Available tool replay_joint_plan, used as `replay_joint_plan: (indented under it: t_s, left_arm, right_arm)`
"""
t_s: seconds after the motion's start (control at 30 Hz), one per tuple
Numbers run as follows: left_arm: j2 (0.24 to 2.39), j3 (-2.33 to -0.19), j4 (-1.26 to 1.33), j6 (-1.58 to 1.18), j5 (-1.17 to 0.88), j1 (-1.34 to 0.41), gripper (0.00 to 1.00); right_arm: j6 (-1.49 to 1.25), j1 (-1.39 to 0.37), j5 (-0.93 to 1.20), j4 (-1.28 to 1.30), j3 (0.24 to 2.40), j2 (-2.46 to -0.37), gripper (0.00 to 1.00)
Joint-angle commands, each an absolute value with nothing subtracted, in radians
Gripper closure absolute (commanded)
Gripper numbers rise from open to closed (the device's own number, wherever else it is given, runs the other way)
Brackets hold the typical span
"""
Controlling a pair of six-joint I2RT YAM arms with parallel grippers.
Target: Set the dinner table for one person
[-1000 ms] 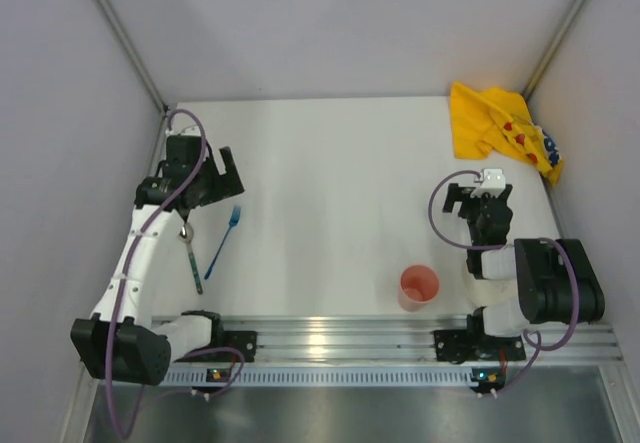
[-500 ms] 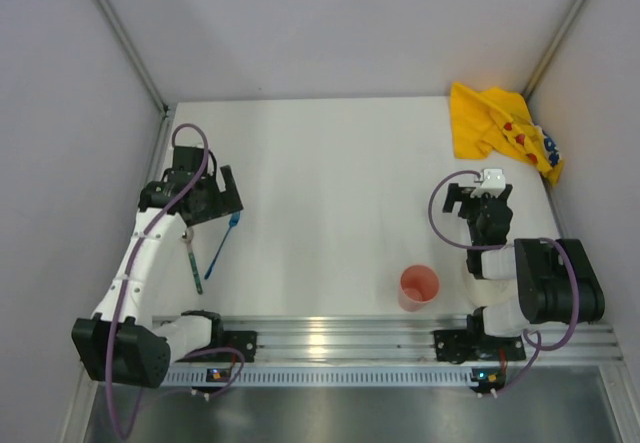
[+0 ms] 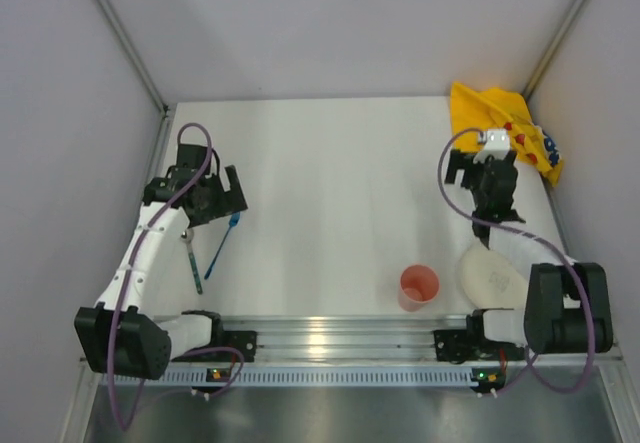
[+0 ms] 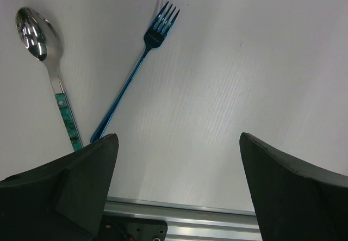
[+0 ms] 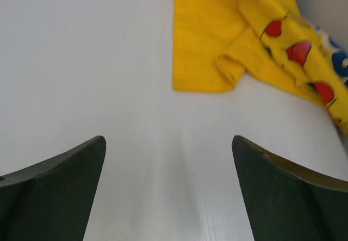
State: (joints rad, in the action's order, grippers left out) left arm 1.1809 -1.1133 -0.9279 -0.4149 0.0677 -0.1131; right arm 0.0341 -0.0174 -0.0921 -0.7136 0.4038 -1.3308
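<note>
The white dinner table [image 3: 330, 183] holds a blue fork [image 3: 222, 245] and a spoon with a teal handle [image 3: 190, 258] at the left. My left gripper [image 3: 222, 203] is open and empty, hovering just beyond the fork's tines. In the left wrist view the fork [image 4: 136, 69] and spoon [image 4: 46, 67] lie ahead of the open gripper [image 4: 178, 140]. A pink cup [image 3: 419, 286] stands upright near the front rail, with a white plate [image 3: 490, 275] to its right. My right gripper [image 3: 483, 168] is open and empty [image 5: 168, 140], a little short of the yellow cloth.
A crumpled yellow cartoon-printed cloth [image 3: 497, 125] lies in the far right corner and also shows in the right wrist view [image 5: 250, 39]. The ribbed aluminium rail [image 3: 340, 338] runs along the near edge. Grey walls close in the left, back and right sides.
My right arm has reached away from its base toward the yellow cloth, uncovering the white plate. My left gripper has shifted slightly nearer the fork.
</note>
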Motion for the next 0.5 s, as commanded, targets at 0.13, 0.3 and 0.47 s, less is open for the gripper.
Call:
replay_joint_plan:
  t_s: [0.13,0.3,0.47]
  left_arm:
    - [1.215,-1.151,-0.865,-0.426,0.040,-0.117,0.01]
    - [1.255,-1.183,-0.868,-0.436,0.014,-0.117,0.01]
    - [1.230,-1.181,-0.870,-0.428,0.040,-0.118,0.01]
  right_arm:
    - [-0.304,0.058,-0.139,-0.109,1.118,-1.366,0.00]
    - [-0.383,0.049,-0.158,0.797,2.021,-1.952,0.00]
    - [-0.387,0.054,-0.147,0.965,2.282,-2.215,0.00]
